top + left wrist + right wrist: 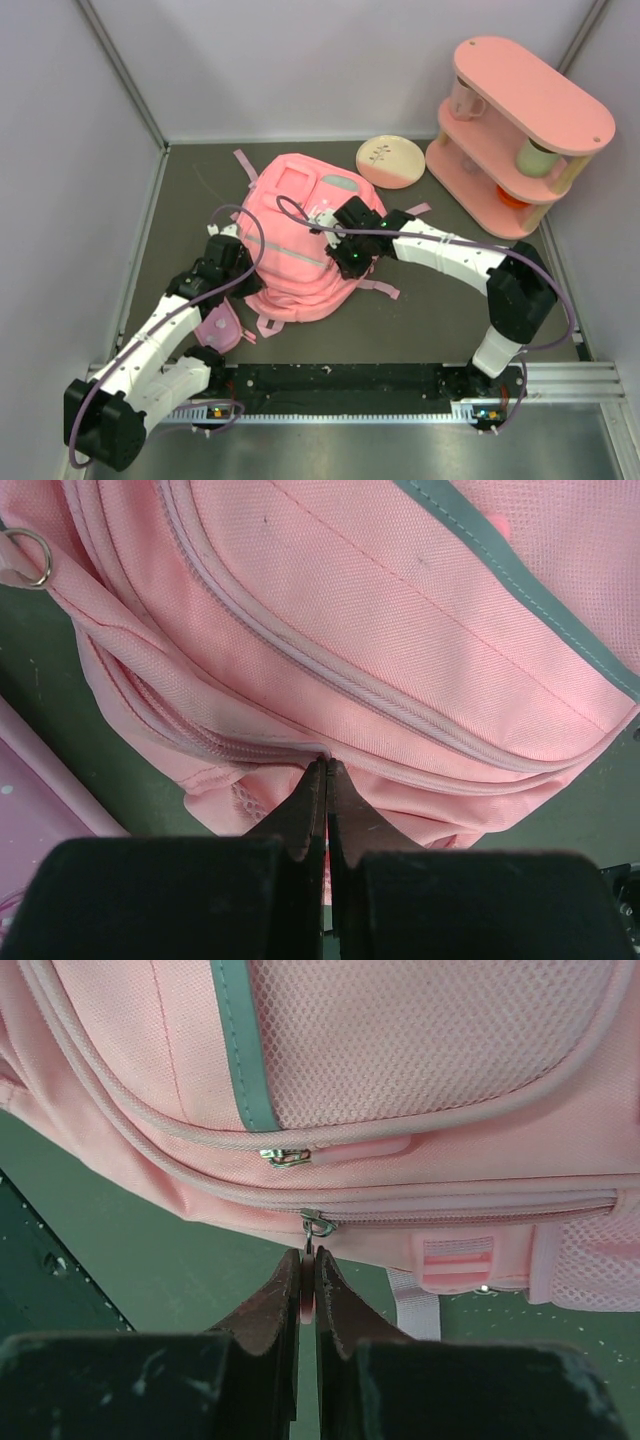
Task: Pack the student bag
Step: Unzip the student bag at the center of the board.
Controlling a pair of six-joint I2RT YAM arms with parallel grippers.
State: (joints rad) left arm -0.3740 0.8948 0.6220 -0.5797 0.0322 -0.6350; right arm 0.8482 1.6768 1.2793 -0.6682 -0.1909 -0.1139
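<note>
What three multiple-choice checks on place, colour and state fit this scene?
1. Where is the round plate?
A) between the student bag and the pink shelf
B) on the shelf's top
C) under the bag
2. What colour is the bag's stripe?
A) yellow
B) grey
C) black
3. What is the right gripper doing?
A) hanging open
B) holding a pen
C) shut on a zip pull
1 A, it sits beside the shelf's foot; 2 B, both wrist views show it; 3 C, its jaws pinch the pull.
</note>
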